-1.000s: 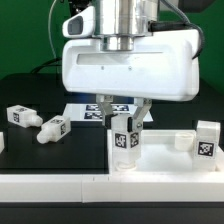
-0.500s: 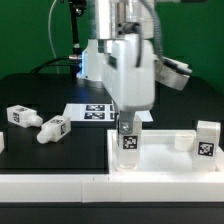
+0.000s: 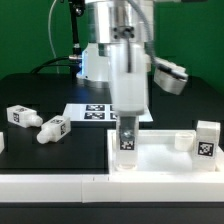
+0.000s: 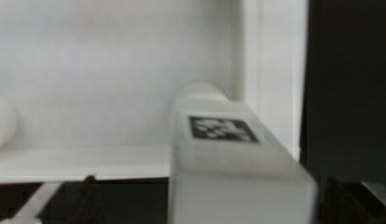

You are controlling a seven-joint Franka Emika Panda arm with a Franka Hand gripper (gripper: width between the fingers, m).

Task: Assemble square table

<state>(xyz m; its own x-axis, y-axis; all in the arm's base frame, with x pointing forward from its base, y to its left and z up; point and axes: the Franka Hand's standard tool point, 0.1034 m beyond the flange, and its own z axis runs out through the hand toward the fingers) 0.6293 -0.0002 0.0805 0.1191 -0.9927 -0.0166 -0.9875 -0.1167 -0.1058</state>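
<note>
The square tabletop (image 3: pixel 160 160) lies flat at the exterior view's right, rim up. My gripper (image 3: pixel 127 122) is open over a short white leg (image 3: pixel 127 143) that stands upright in the slab's near left corner, its tag facing the camera. In the wrist view the same leg (image 4: pixel 234 160) fills the middle between my dark fingers (image 4: pixel 62 200), with the white slab (image 4: pixel 101 80) behind it; my gripper (image 4: pixel 208 215) sits at the frame edge. Two loose legs (image 3: pixel 20 116) (image 3: pixel 52 129) lie on the black table at the left. Another leg (image 3: pixel 206 138) stands at the slab's right.
The marker board (image 3: pixel 92 112) lies flat behind the gripper. A long low white border bar (image 3: pixel 55 185) runs along the front. A small white piece (image 3: pixel 183 141) sits next to the right-hand leg. Green wall behind.
My gripper has turned about its vertical axis from broadside to narrow side on, turning the leg with it in the corner socket. The loose legs have not moved.
</note>
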